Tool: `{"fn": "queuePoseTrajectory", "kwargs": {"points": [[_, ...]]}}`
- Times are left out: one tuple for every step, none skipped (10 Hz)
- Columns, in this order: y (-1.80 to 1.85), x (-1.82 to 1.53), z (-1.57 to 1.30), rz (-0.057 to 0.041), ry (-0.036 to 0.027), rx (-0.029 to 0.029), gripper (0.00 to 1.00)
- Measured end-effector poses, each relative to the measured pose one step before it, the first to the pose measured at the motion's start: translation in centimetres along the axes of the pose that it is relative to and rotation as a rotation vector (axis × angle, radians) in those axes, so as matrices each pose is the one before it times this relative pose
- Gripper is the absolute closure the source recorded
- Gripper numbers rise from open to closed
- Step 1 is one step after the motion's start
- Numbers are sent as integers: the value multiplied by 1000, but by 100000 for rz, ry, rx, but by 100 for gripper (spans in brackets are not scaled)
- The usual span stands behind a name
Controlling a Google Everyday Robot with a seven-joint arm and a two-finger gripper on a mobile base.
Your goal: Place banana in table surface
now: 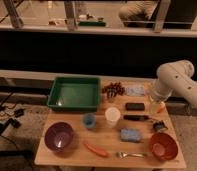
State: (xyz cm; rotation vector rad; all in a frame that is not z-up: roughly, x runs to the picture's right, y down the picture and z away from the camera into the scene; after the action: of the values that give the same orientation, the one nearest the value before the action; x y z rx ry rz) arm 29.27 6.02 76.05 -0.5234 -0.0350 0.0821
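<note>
White arm's elbow is bent high on the right, forearm angled down. The gripper hangs over the table surface near its right edge. The banana is close by it, and I can't tell whether it's gripped.

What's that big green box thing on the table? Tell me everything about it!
It's a green tray, rectangular, with raised sloping walls and a flat bottom; it looks like plastic. Nothing shows inside it. It sits flat at the back left of the wooden table, and nothing else seems to touch it; the small blue cup stands just in front, apart. The robot's gripper is far off, over the table's right side.
</note>
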Motion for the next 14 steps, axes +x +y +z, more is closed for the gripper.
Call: {"fn": "queuePoseTrajectory", "kwargs": {"points": [[-1376,749,717,374,182,1051,20],[-1857,1034,1089,526,222,1123,20],[-1093,541,1039,576,148,-622,20],[-1387,594,1253,765,1024,-983,20],[-833,98,737,284,409,-792,20],[-414,419,513,487,764,-636,20],[19,188,56,152,319,-181,20],[39,102,-16,138,32,-12,20],[-28,79,-22,157,17,-6,20],[-133,65,131,970,-775,-253,20],[-585,412,253,1929,-632,125,20],[-972,556,256,2457,-818,584,20],[-717,377,246,1679,-472,609,20],[-544,340,221,930,-46,699,20]]}}
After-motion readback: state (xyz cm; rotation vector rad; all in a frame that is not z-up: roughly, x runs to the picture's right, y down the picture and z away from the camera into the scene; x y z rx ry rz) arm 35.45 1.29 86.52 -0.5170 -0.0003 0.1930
